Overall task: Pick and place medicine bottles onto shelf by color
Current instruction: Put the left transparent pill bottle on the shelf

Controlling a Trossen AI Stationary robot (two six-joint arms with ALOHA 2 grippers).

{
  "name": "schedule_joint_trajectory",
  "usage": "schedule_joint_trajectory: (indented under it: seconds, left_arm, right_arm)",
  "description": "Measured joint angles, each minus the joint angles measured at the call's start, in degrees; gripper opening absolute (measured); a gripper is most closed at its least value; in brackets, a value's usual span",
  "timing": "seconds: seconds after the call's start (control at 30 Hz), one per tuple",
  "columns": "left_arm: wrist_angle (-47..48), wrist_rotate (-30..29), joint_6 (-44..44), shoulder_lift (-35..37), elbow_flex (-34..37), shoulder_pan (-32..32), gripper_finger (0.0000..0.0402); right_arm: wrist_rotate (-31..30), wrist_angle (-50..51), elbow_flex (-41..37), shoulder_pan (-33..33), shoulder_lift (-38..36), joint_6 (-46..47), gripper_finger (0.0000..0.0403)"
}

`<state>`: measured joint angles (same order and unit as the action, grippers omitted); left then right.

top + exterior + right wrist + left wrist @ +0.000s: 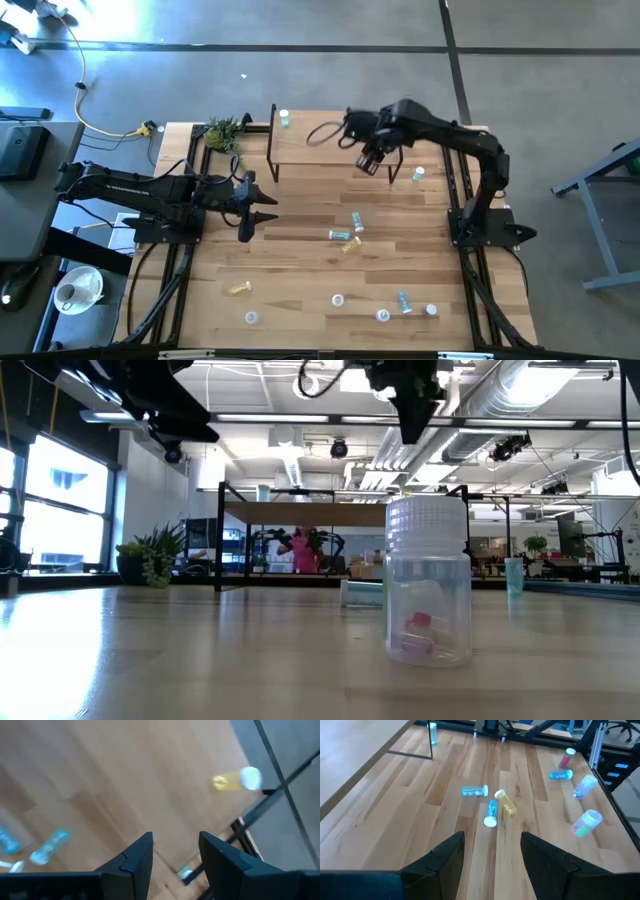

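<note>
Bottles (343, 235) lie scattered over the table (300, 290); in the high view I count about ten on it. Three sit in a cluster mid-table: two blue ones and a yellow one (506, 803) touching the tip of one blue. Another yellow bottle (238, 288) lies alone toward the left front. Four or five more sit along the front edge, among them a clear one with pink contents (428, 582) standing upright right before the low camera. One bottle (418, 173) stands just beside the shelf's right end, and one (284, 118) stands by its left rear corner. No writing or label can be read on any of them.

One shelf (320, 148) stands at the table's rear. The right gripper (372, 160) hangs above its right part, fingers apart with nothing between them. The left gripper (246, 210) hovers left of the mid-table cluster, fingers spread and holding nothing. A small plant (222, 132) sits at the rear left corner.
</note>
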<state>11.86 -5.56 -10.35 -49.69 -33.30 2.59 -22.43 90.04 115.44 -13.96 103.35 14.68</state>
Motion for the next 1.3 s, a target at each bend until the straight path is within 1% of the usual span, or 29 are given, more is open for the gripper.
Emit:
schedule_joint_trajectory:
  seconds: [0.27, 0.4, 0.57, 0.63, 0.7, 0.87, 1.07, 1.17, 1.3]
  left_arm:
    - [0.64, 0.02, 0.00, 0.00, 0.00, 0.00, 0.0184]
    - [0.85, 0.02, -0.04, 0.00, 0.00, 0.00, 0.0184]
    - [0.85, 0.03, -0.46, -0.01, 0.00, -0.02, 0.0184]
    - [0.86, 0.09, -1.40, -0.02, 0.00, -0.02, 0.0184]
    - [1.29, 0.11, -2.05, -0.02, 0.00, -0.02, 0.0184]
    - [3.42, 0.09, -2.10, -0.02, 0.02, -0.02, 0.0184]
    - [3.41, 0.13, -2.10, -1.20, 0.02, -0.01, 0.0184]
    - [3.80, 1.57, -2.82, -2.12, 0.02, 0.00, 0.0184]
    - [3.88, 4.10, -4.58, -3.75, 0.02, -0.02, 0.0184]
  right_arm:
    - [-5.31, -0.02, 0.00, 10.32, 0.00, 2.51, 0.0152]
    - [-5.61, 0.00, 0.00, 14.20, 0.00, 3.30, 0.0152]
    - [-5.18, 0.00, 0.00, 17.56, 0.00, 5.20, 0.0152]
    - [-6.32, -0.38, -0.93, 18.79, -0.06, 6.14, 0.0152]
    - [-7.72, -0.47, -3.78, 19.91, -0.26, 6.95, 0.0152]
    - [-11.96, -0.10, -13.45, 22.63, -1.12, 13.51, 0.0151]
    - [-13.44, -3.20, -24.03, 25.79, -2.23, 19.77, 0.0151]
    - [-14.68, -5.26, -29.31, 27.55, -2.97, 24.01, 0.0151]
    - [-14.65, -6.13, -34.69, 30.30, -3.65, 30.61, 0.0151]
